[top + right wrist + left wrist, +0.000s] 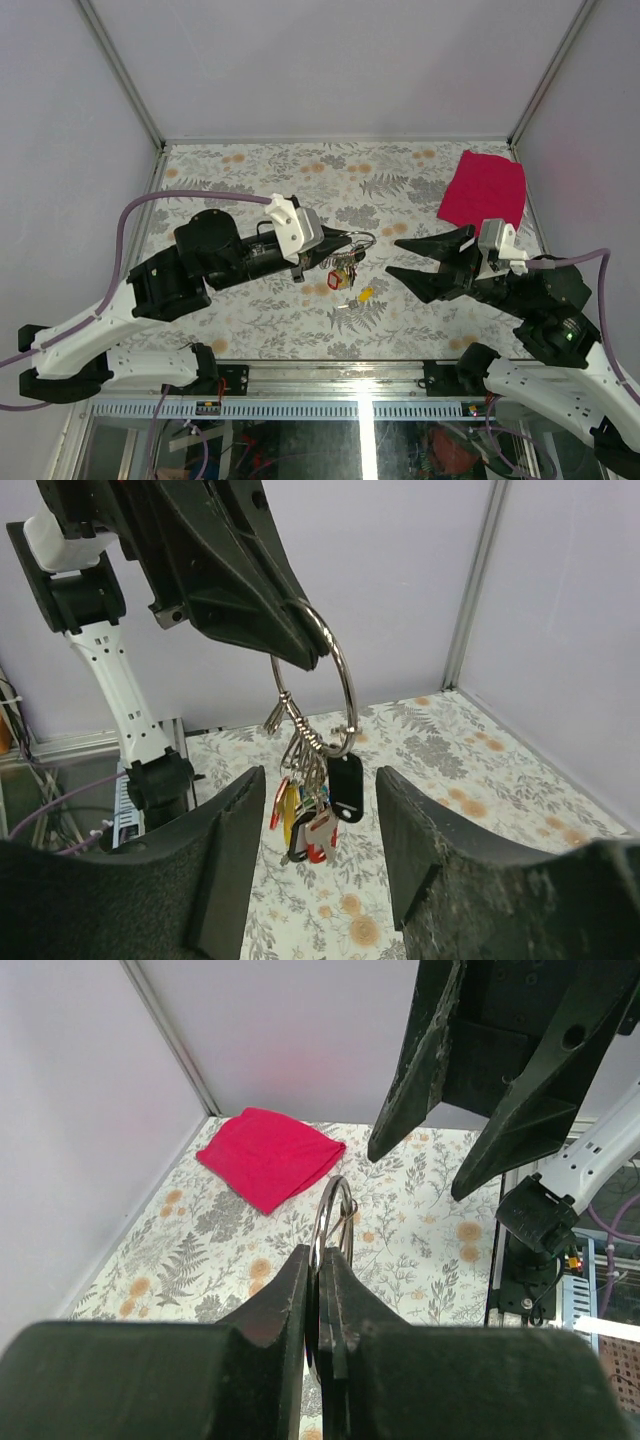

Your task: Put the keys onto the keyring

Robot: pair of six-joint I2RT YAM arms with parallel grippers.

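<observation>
While the left gripper is clenching the keyring with keys dangling, the right gripper is hanging released near them, not touching.

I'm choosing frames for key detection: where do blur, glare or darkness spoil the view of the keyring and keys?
Top external: evenly lit, keys tiny, a glare streak at the bottom. Left wrist: keyring fairly sharp, left fingers dark and soft. Right wrist: keys and keyring crisp, right fingers blurred in front.

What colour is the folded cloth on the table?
The cloth is red; it shows best in the left wrist view.
</observation>
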